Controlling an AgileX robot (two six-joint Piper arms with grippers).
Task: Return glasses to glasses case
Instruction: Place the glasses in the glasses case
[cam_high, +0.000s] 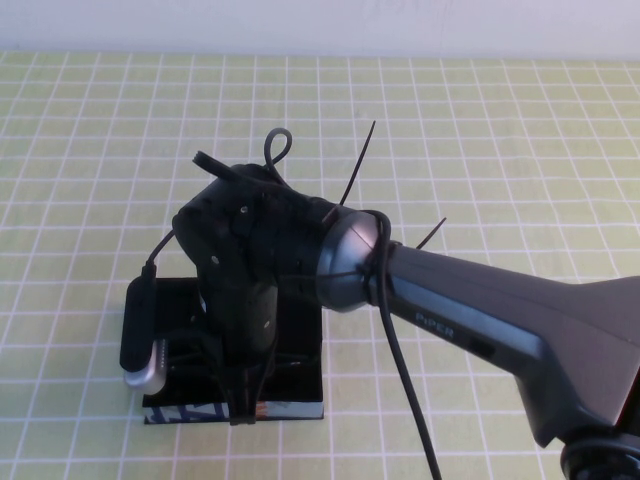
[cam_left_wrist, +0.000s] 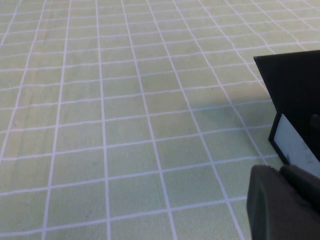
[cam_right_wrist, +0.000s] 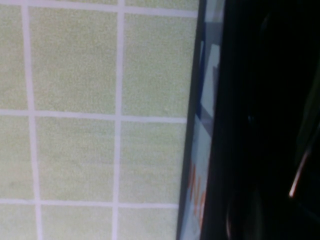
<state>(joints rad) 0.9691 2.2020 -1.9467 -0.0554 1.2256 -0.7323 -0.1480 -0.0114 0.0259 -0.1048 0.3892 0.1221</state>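
Black glasses case (cam_high: 300, 385) lies open beneath the right end effector (cam_high: 240, 400), lowered inside; its fingers show, but the glasses are hidden. Left end effector (cam_left_wrist: 280, 205) waits beside the case, shut and empty.

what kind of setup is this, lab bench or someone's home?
Most likely a lab test bench. A yellow-green grid cloth covers the table below a plain white wall, and the only prop is the black glasses case. The right gripper is down over the case; the left gripper is held above the table beside it.

You get bright, even light on the table (cam_high: 500, 120); soft shadows, no glare. Right wrist view is blurry, glasses case (cam_right_wrist: 260, 100) nearly pure black.
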